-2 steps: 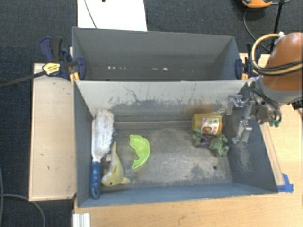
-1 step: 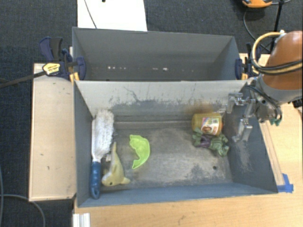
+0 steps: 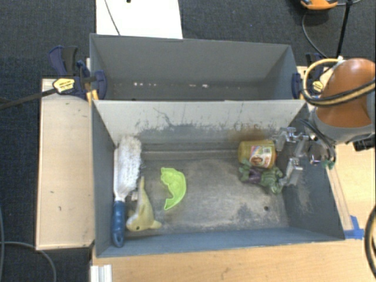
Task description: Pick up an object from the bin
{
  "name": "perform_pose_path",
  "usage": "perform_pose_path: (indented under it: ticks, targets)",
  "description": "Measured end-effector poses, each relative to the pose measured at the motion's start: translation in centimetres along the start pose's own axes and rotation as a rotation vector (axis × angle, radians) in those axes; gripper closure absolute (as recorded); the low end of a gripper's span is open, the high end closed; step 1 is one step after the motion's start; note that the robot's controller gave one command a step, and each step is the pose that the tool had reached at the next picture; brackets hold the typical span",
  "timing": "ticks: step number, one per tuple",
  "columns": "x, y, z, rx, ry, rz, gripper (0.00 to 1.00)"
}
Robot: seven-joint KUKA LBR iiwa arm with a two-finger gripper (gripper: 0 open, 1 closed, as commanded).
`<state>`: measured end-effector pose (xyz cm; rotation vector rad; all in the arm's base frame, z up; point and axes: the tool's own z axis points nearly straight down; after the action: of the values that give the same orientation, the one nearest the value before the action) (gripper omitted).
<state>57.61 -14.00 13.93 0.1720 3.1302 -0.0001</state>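
Camera view: my gripper [image 3: 286, 156] is at the right end of the bin [image 3: 194, 125], low by the right wall. Its fingers look apart, with nothing between them.

Just to its left, a yellow jar [image 3: 257, 153] with a picture label lies on its side near the back wall. A dark green-purple lump [image 3: 262, 178] lies touching or just under the jar, right by my lower finger. Either one could be picked; which one I'm centred on is unclear.

Well apart at the left:
- green curved piece [image 3: 173, 187]
- white brush [image 3: 127, 178] with a blue handle
- pale yellow toy [image 3: 141, 214], beside the brush

To do it well, I judge:
- Pick one target and centre over it before closing.
- The jar is round and may roll, so straddle its narrow width.
- Keep clear of the wall.
- Don't pinch the jar and lump together.
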Motion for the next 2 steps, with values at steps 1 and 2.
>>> perform_pose_path:
  ticks: [1,2]
  targets:
    - [0.5,-0.2,3.5,0.000,0.006,0.023,0.00]
    - [1.5,-0.9,0.7,0.001,0.001,-0.036,0.00]
